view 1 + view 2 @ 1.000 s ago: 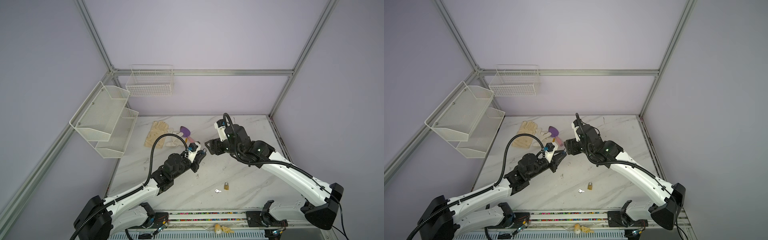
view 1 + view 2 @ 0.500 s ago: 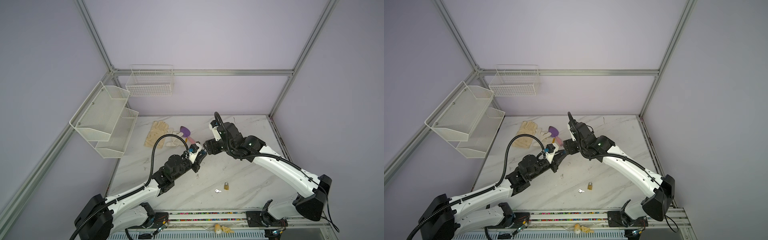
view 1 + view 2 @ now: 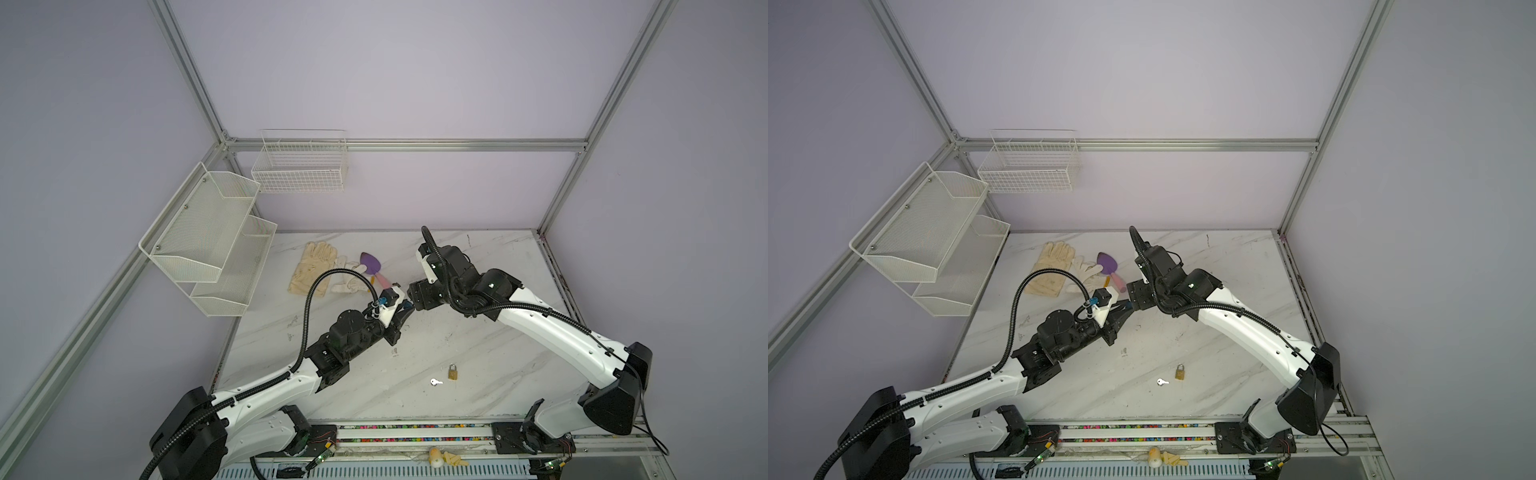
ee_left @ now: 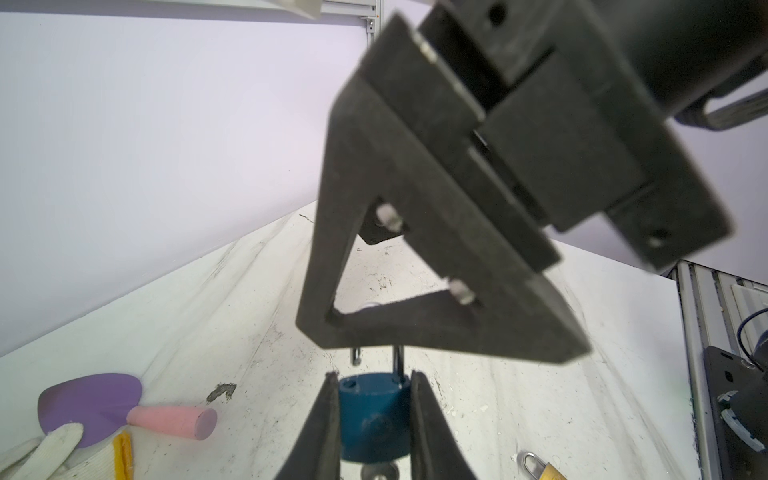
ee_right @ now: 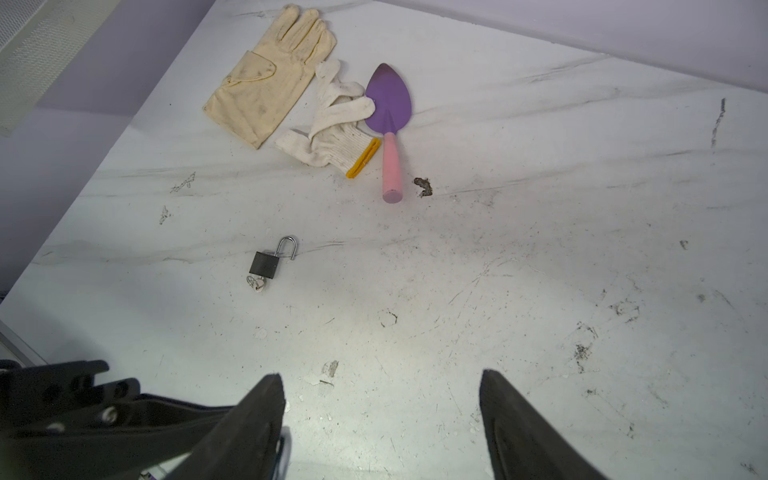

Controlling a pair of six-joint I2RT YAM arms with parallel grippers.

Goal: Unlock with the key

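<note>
My left gripper (image 4: 374, 376) is shut on a blue padlock (image 4: 374, 415), held above the table. A silver key (image 4: 378, 471) sticks out of the lock's underside. One thin shackle leg (image 4: 399, 361) rises from the body, and the hole beside it is empty. My right gripper (image 5: 380, 376) is open and sits tip to tip with the left gripper (image 3: 404, 311) in both top views. One of its fingers (image 4: 415, 328) crosses over the shackle. The dark shackle curve lies against that finger's inner side in the right wrist view.
A brass padlock (image 3: 453, 372) and a loose silver key (image 3: 435, 381) lie near the table's front. A black padlock (image 5: 266, 266) with open shackle and key lies near two gloves (image 5: 270, 75) and a purple trowel (image 5: 390, 108). Wire shelves (image 3: 208, 232) hang at the left wall.
The right arm has swung left and brought its open gripper up to the left gripper's tips. The left arm has held still with the blue padlock.
</note>
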